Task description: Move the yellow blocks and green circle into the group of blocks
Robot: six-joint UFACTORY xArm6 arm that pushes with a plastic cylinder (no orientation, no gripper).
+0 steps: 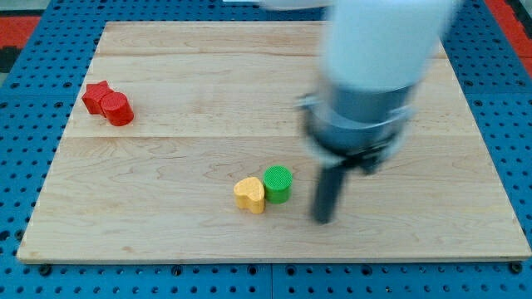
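My tip (322,221) is on the board a little to the right of and below the green circle (278,183), apart from it. The yellow heart (249,194) touches the green circle's left side. The arm body is blurred and covers the right middle of the board. The yellow hexagon, the green star and the two blue blocks do not show; the arm hides where the star and blue blocks stood.
A red star (96,93) and a red cylinder (119,110) sit together near the wooden board's (166,232) left edge. Blue pegboard surrounds the board.
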